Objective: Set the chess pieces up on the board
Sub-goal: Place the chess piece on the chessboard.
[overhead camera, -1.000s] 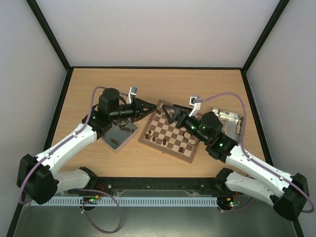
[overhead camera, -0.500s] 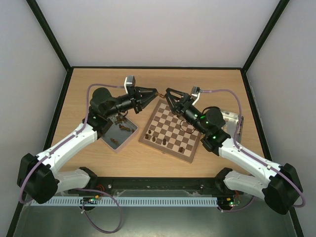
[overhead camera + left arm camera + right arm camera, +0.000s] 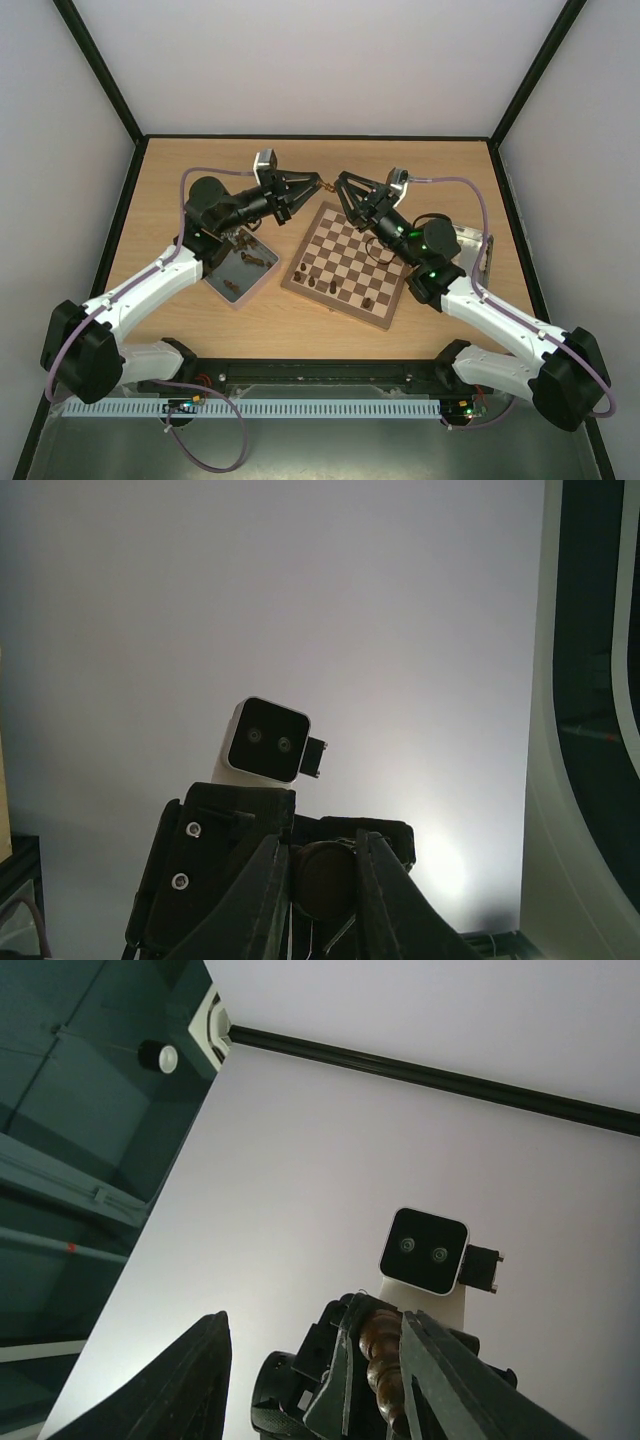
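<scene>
The board (image 3: pixel 337 304) lies mid-table with several dark chess pieces (image 3: pixel 333 288) along its near rows. Above its far left corner my two grippers meet tip to tip. My left gripper (image 3: pixel 314 186) is shut on a dark brown turned chess piece (image 3: pixel 324 185). The left wrist view shows that piece's round base (image 3: pixel 325 880) pinched between my fingers (image 3: pixel 262 890). My right gripper (image 3: pixel 341 190) faces it with jaws apart around the same piece (image 3: pixel 383 1355). One right finger (image 3: pixel 195 1380) stands well clear of it, the other (image 3: pixel 440 1375) close beside it.
A grey tray (image 3: pixel 222 280) with more pieces sits left of the board under the left arm. A clear tray (image 3: pixel 468 240) lies right of the board, partly under the right arm. Dark frame posts border the table.
Both grippers lifted from low over the board's far edge and came together tip to tip. The left kept its piece. The right jaws have narrowed around it.
</scene>
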`<act>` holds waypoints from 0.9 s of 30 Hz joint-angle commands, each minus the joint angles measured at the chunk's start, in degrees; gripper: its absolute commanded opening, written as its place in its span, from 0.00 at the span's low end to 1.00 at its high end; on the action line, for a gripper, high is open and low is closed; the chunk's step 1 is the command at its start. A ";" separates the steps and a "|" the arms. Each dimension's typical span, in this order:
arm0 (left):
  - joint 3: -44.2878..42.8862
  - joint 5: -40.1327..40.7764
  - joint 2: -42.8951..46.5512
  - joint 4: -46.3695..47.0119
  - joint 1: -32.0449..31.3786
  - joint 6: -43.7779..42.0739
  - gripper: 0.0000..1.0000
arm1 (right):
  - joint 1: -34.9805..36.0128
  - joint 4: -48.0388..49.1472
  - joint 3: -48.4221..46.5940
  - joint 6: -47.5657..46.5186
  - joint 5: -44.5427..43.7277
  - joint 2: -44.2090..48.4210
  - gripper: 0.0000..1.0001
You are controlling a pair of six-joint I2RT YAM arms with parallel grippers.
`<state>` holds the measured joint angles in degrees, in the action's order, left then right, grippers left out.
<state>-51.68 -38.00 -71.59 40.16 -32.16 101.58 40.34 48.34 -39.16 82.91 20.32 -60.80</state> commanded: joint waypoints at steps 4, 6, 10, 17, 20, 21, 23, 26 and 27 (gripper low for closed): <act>-0.90 0.22 -0.41 4.03 -0.48 0.99 0.08 | 0.34 -5.54 -1.96 -1.74 0.29 0.30 0.52; -0.80 0.29 -0.32 4.01 -0.46 0.83 0.08 | 0.29 -10.06 -2.25 -2.91 -2.17 1.06 0.61; -0.71 0.38 -0.31 3.65 -0.45 0.53 0.08 | 0.29 -11.92 -2.48 -4.10 -3.63 1.33 0.60; -0.61 0.51 -0.70 3.45 -0.50 0.55 0.08 | 0.28 0.84 -2.83 -0.99 4.40 -1.40 0.34; -0.61 0.60 -0.98 3.50 -0.46 0.47 0.08 | 0.28 2.60 -3.19 -0.27 5.87 -1.65 0.33; -0.61 0.64 -0.97 3.46 -0.46 0.49 0.08 | 0.33 2.98 -3.22 -0.05 6.14 -1.69 0.32; -0.54 0.71 -1.05 3.39 -0.45 0.50 0.08 | 0.33 3.18 -3.08 -0.01 5.88 -1.41 0.26; -0.37 0.65 -1.01 3.03 -0.51 0.41 0.08 | 0.32 1.31 -3.23 -0.95 5.05 -0.79 0.19; -0.23 0.71 -0.94 2.88 -0.53 0.26 0.08 | 0.27 0.53 -3.43 -1.20 4.87 -0.67 0.16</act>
<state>-51.68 -37.34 -72.20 42.41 -32.49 102.30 40.51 46.09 -40.16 82.28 24.51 -62.41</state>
